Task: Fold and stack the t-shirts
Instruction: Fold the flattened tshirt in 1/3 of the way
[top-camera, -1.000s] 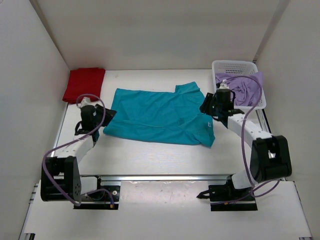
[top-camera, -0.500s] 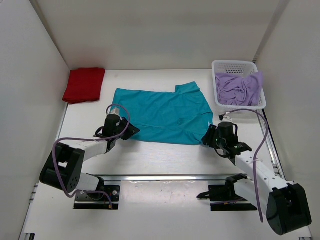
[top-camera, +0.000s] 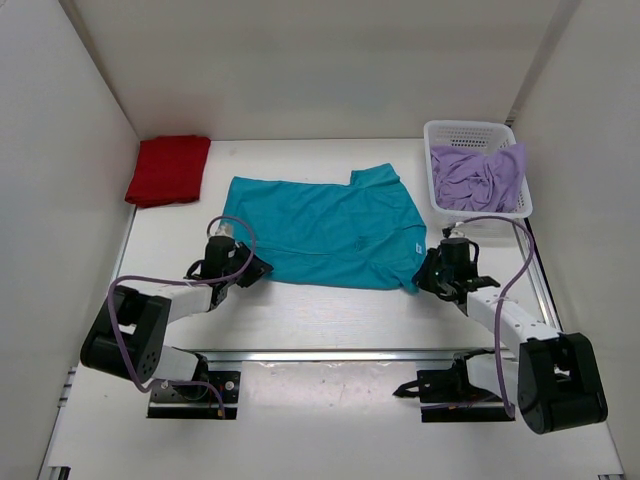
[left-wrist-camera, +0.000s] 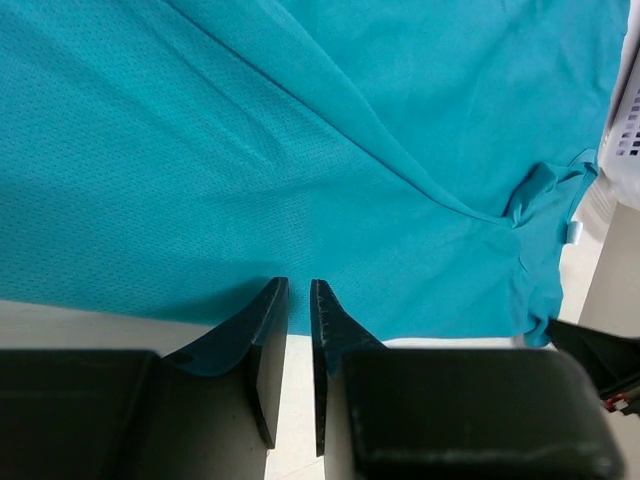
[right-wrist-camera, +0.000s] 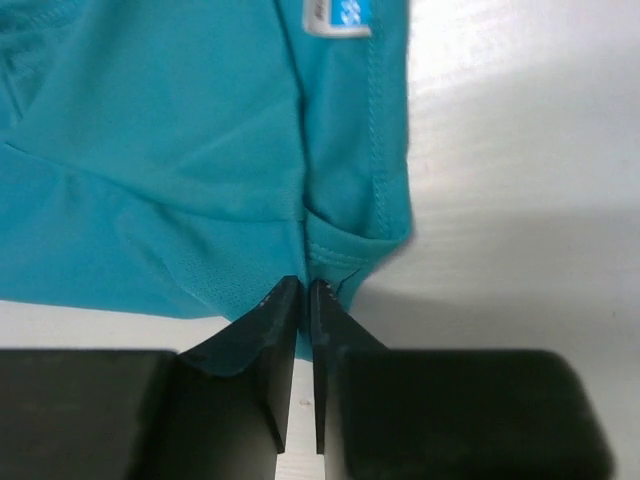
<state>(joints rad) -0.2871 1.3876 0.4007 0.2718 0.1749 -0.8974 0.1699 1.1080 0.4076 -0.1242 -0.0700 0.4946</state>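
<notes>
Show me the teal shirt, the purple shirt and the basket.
teal shirt (top-camera: 320, 225), top view, middle of its spread-out body
purple shirt (top-camera: 478, 180), top view, middle of the bunched cloth
basket (top-camera: 468, 127), top view, far rim

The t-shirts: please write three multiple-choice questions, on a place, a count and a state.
1. Where is the lavender shirt? A in the white basket; B on the table; C in the air.
2. How many shirts lie outside the basket? A one; B two; C three.
3. The red shirt is: A folded; B spread open; C crumpled.
A: it fills the basket, far right. B: the red shirt and the teal shirt lie on the table. A: a neat rectangle, far left.
</notes>
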